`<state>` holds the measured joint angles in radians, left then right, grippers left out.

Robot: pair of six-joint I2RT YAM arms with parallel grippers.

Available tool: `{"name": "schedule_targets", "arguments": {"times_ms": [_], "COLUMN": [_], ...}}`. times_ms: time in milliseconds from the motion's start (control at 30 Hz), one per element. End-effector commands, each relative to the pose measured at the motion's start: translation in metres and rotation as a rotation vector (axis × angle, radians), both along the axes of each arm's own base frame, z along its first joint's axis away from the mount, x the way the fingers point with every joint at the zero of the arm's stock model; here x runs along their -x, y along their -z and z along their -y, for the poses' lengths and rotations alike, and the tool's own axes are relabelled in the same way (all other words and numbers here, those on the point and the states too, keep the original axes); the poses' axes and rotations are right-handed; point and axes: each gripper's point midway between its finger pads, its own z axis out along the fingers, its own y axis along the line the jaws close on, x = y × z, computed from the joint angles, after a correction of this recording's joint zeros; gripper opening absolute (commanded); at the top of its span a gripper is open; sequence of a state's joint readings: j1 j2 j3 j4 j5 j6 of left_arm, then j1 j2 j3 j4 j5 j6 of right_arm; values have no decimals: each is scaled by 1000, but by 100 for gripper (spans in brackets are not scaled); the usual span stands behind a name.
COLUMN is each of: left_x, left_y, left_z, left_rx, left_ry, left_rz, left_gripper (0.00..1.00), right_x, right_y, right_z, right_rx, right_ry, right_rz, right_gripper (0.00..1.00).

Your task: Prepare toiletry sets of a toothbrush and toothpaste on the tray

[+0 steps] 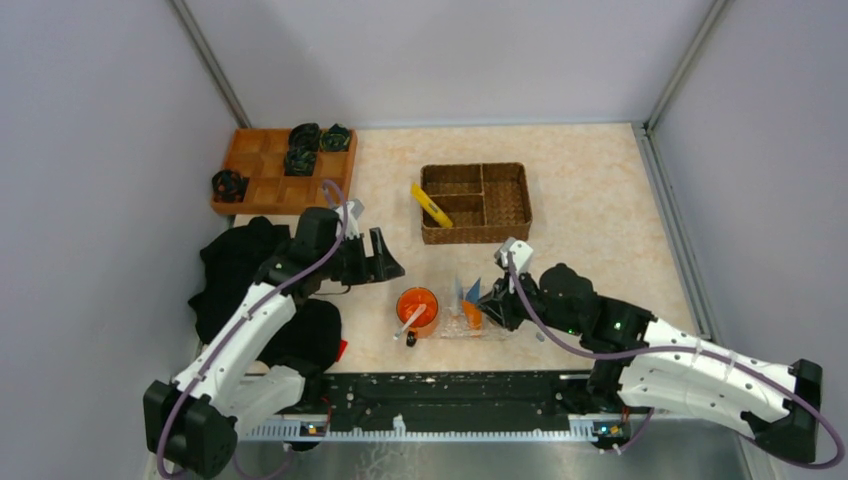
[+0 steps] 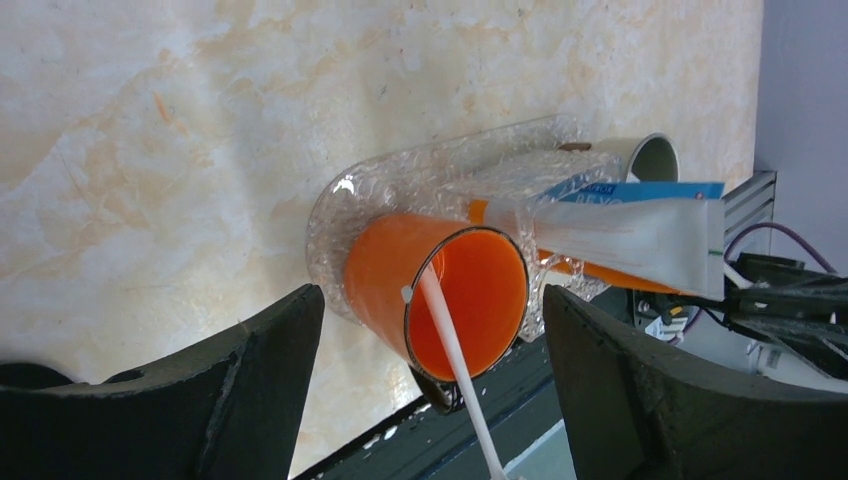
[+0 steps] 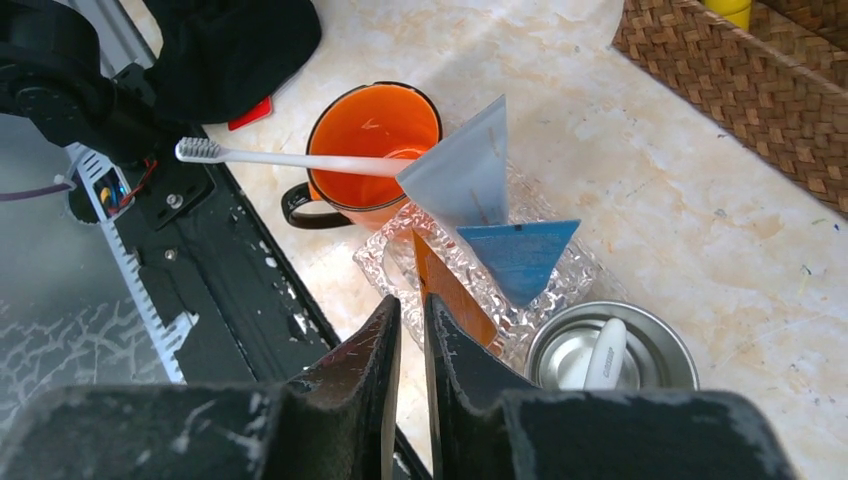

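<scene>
The orange wedge-shaped tube (image 3: 455,295) on the clear bumpy plastic tray (image 3: 380,265) is located at the tips of the nearly closed right end effector (image 3: 412,300); grip cannot be confirmed.

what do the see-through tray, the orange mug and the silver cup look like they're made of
Tray: probably clear plastic, though glass is possible; bumpy, glinting, see-through surface.
Orange mug: likely glazed ceramic or enamel; glossy orange with a dark rim and handle.
Silver cup: metal, probably steel; dull grey sheen inside with a brighter rim.
</scene>
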<state>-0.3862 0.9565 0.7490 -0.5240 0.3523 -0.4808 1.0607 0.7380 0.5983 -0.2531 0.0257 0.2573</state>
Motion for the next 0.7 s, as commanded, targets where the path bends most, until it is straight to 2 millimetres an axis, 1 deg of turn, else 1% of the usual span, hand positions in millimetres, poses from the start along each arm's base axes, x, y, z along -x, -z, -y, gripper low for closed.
{"name": "schedule_targets", "arguments": {"times_ms": [0, 100, 233, 267, 333, 433, 533, 567, 633, 667], "left_x": [-24, -45, -80, -89, -108, -136, -157, -163, -175, -183], "left_y": [-29, -43, -63, -65, -63, -43, -18, -10, 4, 5], "left_z": [8, 14, 25, 28, 31, 33, 36, 38, 37, 34], "left_rx": [16, 13, 22, 22, 4, -49, -94, -109, -144, -166], "left_ry": [6, 0, -18, -23, -40, -65, -74, -78, -92, -111], "left_rz": [63, 85, 130, 138, 139, 123, 89, 79, 61, 64], "left_gripper": [87, 88, 89, 89, 88, 85, 72, 69, 69, 69], "right_x": [2, 3, 5, 5, 7, 10, 11, 11, 12, 12], "right_y": [-50, -61, -70, -72, -77, -81, -83, -84, -84, -83], "right_z": [3, 9, 16, 18, 21, 26, 31, 32, 34, 35], "right_rx": [-99, -101, -109, -114, -123, -129, -132, -133, -135, -135], "right_ry": [14, 23, 39, 41, 41, 45, 53, 56, 56, 57], "right_rz": [50, 55, 53, 55, 56, 57, 60, 61, 60, 60], "right_gripper": [15, 15, 16, 16, 16, 16, 16, 16, 16, 16]}}
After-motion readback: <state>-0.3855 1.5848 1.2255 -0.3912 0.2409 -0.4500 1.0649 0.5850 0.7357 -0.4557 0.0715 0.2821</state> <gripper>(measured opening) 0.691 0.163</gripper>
